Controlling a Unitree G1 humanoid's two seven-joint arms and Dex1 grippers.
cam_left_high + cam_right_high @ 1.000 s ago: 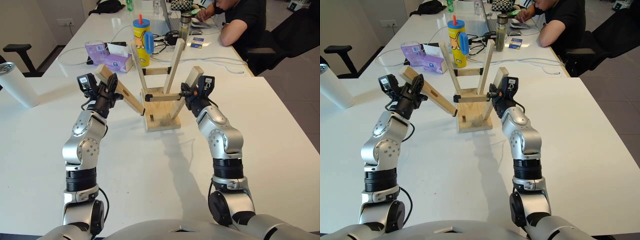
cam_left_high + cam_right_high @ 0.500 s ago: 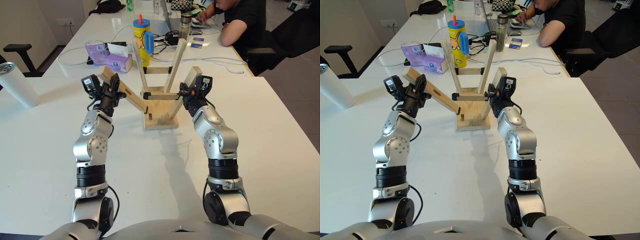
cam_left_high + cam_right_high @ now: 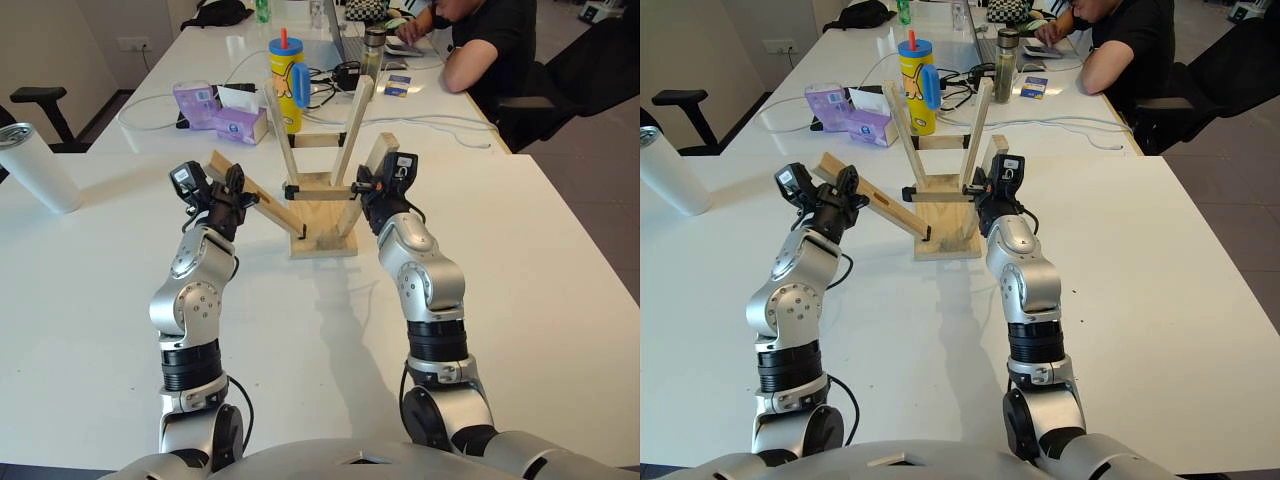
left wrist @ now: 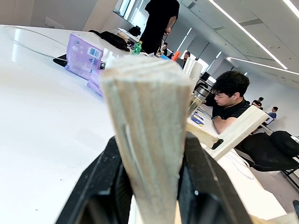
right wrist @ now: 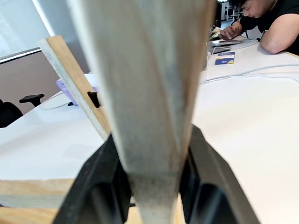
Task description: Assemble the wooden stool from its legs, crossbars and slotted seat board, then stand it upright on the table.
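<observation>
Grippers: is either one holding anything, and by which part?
The left gripper is shut on the left slanted leg near its raised outer end; the right gripper is shut on the right slanted leg above its middle.

Pale bare-wood stool [image 3: 322, 240] (matt grain)

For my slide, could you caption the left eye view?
Left gripper holds one pale wooden leg, right gripper a second leg.
</observation>
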